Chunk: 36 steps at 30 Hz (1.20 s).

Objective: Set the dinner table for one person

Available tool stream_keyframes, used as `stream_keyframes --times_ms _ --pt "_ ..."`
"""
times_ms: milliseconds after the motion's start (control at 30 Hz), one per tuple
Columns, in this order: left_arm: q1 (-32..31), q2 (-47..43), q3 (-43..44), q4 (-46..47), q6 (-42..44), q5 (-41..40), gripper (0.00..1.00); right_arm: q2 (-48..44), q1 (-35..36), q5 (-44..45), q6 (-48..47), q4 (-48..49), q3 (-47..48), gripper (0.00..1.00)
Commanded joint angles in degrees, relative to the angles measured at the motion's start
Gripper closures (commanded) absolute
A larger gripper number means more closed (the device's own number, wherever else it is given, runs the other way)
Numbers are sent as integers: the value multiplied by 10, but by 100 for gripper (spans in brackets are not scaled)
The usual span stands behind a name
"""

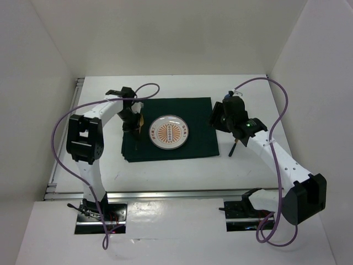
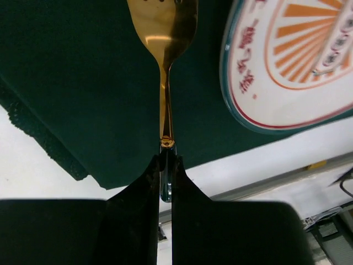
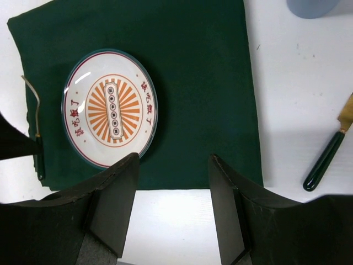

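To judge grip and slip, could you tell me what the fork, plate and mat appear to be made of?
Fork: polished gold-toned metal, by its bright highlights. Plate: probably glazed ceramic or melamine, glossy glint. Mat: matte dark green cloth, textured edge.

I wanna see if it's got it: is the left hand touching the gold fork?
Touching. The left wrist view shows the left hand pinching the gold fork by its handle.

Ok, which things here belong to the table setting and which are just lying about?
Job: dinner table; green cloth mat; patterned plate; gold fork, in left end effector; green-handled utensil beside mat.
Incidental or unclear: purple cables; metal rail; cropped grey-blue object, role unclear.
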Motion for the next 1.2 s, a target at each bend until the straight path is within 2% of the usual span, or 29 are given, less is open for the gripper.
stream_keyframes --times_ms 0,100,267,467,833,933,967,1067,1167 --pt "-5 18 26 0 -76 -46 100 -21 -1 28 -6 -9 0 39" --pt "-10 42 52 5 -113 -76 100 -15 -1 28 -6 -14 0 39" --pt "-16 91 65 5 -142 -76 100 -9 -6 28 -6 -20 5 39" --pt "-22 128 77 5 -136 -101 100 -15 -6 28 -6 -31 5 39" --pt "-27 129 95 -1 -103 -109 100 -20 -11 28 -12 -36 5 39" --pt "-33 129 95 -1 -98 -109 100 -15 -11 28 -5 -69 11 29" --pt "-33 129 95 -1 -98 -109 100 -7 -11 36 -5 -89 17 20" --pt "-33 119 102 -1 -91 -101 72 22 -57 16 0 -179 17 16" --pt "-33 119 112 -6 -84 -101 44 7 -101 -9 -14 -198 -24 16"
